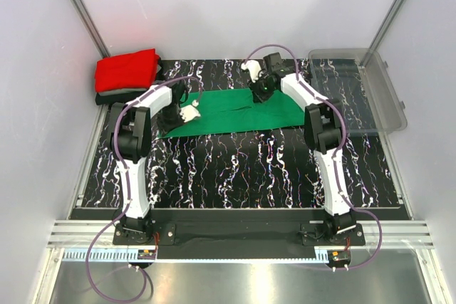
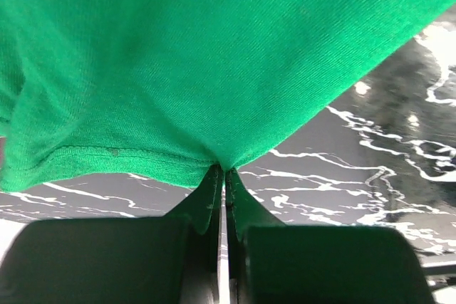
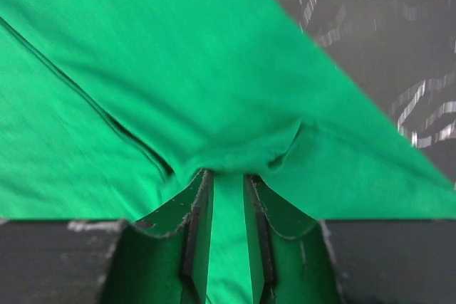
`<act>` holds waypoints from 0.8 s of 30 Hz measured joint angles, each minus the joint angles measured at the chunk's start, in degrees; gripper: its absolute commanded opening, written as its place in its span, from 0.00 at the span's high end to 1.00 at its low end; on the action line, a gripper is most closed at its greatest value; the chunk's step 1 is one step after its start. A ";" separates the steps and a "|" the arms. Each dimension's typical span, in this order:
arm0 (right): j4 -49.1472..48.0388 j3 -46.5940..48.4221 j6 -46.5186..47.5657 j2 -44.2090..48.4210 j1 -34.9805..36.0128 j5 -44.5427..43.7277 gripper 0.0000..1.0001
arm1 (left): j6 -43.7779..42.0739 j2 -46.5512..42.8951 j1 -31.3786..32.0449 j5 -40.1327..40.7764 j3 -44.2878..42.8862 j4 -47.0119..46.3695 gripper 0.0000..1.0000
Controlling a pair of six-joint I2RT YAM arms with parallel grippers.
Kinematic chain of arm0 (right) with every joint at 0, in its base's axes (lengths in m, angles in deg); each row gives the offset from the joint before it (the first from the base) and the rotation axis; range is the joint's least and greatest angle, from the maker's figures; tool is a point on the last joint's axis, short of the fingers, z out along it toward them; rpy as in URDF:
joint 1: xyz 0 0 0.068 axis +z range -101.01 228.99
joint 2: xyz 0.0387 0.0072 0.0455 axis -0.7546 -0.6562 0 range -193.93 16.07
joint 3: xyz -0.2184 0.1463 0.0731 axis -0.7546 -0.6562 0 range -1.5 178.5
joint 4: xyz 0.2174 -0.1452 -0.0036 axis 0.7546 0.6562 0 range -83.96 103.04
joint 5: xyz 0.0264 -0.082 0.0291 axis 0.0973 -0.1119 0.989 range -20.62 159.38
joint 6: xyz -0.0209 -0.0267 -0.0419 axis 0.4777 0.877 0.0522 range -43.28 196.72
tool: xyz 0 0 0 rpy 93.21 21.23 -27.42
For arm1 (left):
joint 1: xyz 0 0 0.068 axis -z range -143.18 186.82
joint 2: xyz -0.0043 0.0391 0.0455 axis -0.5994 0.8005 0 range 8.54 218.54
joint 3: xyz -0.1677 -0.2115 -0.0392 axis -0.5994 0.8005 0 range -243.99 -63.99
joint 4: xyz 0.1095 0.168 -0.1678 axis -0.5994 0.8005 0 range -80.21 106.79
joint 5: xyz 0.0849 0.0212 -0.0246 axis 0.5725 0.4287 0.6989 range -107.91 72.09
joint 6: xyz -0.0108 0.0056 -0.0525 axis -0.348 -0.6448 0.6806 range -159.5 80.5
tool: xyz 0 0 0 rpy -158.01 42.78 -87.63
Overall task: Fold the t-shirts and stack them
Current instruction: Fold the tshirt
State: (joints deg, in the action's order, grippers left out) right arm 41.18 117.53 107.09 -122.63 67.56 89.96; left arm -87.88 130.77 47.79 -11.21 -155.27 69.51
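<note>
A bright green t-shirt (image 1: 235, 110) lies spread across the black marbled table top. My left gripper (image 1: 187, 113) is shut on its left hem; the left wrist view shows the jaws pinched on the green cloth (image 2: 178, 69). My right gripper (image 1: 261, 92) is slightly open at a fold in from the shirt's edge; there is a gap between its fingertips. A folded red t-shirt (image 1: 127, 70) lies on top of folded dark shirts (image 1: 117, 96) at the far left corner.
A clear plastic bin (image 1: 360, 87) stands at the far right of the table. White walls close in the back and sides. The black marbled surface (image 1: 235, 169) stretches between the shirt and the arm bases.
</note>
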 measured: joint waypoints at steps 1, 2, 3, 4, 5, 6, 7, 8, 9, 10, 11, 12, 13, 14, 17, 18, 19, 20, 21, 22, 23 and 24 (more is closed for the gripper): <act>0.00 0.76 0.00 -0.26 0.37 0.02 0.69 | 0.20 -0.17 0.11 -0.02 0.28 0.15 1.00; 0.02 1.66 0.00 -0.59 0.90 0.04 0.69 | 0.35 -0.28 0.24 0.00 0.57 0.17 1.00; -0.02 2.60 -0.02 -0.96 1.40 0.09 0.69 | 0.46 -0.46 0.37 0.00 0.79 0.24 1.00; -0.20 3.32 -0.02 -1.22 1.90 0.09 0.68 | 0.63 -0.59 0.48 -0.02 0.96 0.31 1.00; -0.22 3.89 -0.04 -1.44 2.43 0.11 0.68 | 0.83 -0.68 0.59 -0.07 1.11 0.39 1.00; -0.24 4.39 -0.04 -1.66 2.93 0.15 0.68 | 1.01 -0.76 0.70 -0.07 1.29 0.37 1.00; -0.39 4.72 -0.09 -1.86 3.39 0.17 0.68 | 1.16 -0.90 0.81 -0.07 1.46 0.39 1.00; -0.44 4.83 -0.13 -1.97 3.85 0.22 0.68 | 1.40 -1.03 0.90 -0.09 1.64 0.44 1.00; -0.39 4.83 -0.22 -1.99 4.24 0.35 0.68 | 1.62 -1.16 1.05 -0.11 1.90 0.44 1.00; -0.37 4.83 -0.24 -1.99 4.48 0.39 0.68 | 1.81 -1.40 1.18 -0.11 2.19 0.48 1.00; -0.37 4.83 -0.28 -1.99 4.72 0.42 0.68 | 1.95 -1.68 1.38 -0.17 2.54 0.55 1.00; -0.37 4.83 -0.28 -1.99 4.92 0.39 0.68 | 2.16 -1.95 1.53 -0.20 2.91 0.59 1.00; -0.39 4.85 -0.33 -1.99 5.03 0.35 0.68 | 2.40 -2.34 1.77 -0.20 3.30 0.85 1.00; -0.39 4.85 -0.37 -1.97 5.07 0.20 0.68 | 2.62 -2.91 2.05 -0.22 3.85 1.01 1.00; 0.09 4.83 -0.46 -1.31 4.98 -0.28 0.68 | 3.39 -5.25 3.39 -0.44 5.99 2.47 1.00; 0.37 4.79 -0.61 -0.63 4.92 -0.48 0.67 | 3.63 -6.12 4.09 -0.68 6.75 3.48 1.00; 0.70 4.57 -0.92 0.33 4.83 -0.63 0.67 | 3.89 -6.95 4.87 -0.96 7.45 4.81 1.00; 0.92 3.96 -1.40 1.77 4.72 -0.61 0.67 | 4.04 -7.69 5.60 -1.49 8.15 5.90 1.00; 1.16 3.04 -2.49 3.67 4.50 -0.57 0.67 | 4.33 -8.70 6.51 -2.38 9.27 7.21 1.00; 1.09 1.57 -4.11 5.95 4.15 -0.20 0.67 | 4.55 -9.79 7.67 -3.54 10.56 8.96 1.00; 1.22 -0.09 -5.84 8.48 3.54 0.83 0.67 | 4.76 -10.73 8.94 -4.72 11.82 10.34 1.00; 1.36 -1.40 -7.65 10.47 2.78 2.16 0.67 | 4.90 -11.52 10.12 -5.64 12.87 11.32 1.00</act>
State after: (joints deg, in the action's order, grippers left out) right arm 42.53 116.13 99.44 -112.16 70.33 92.12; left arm -82.98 119.25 57.90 -16.85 -142.40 80.83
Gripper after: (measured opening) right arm 0.322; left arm 0.012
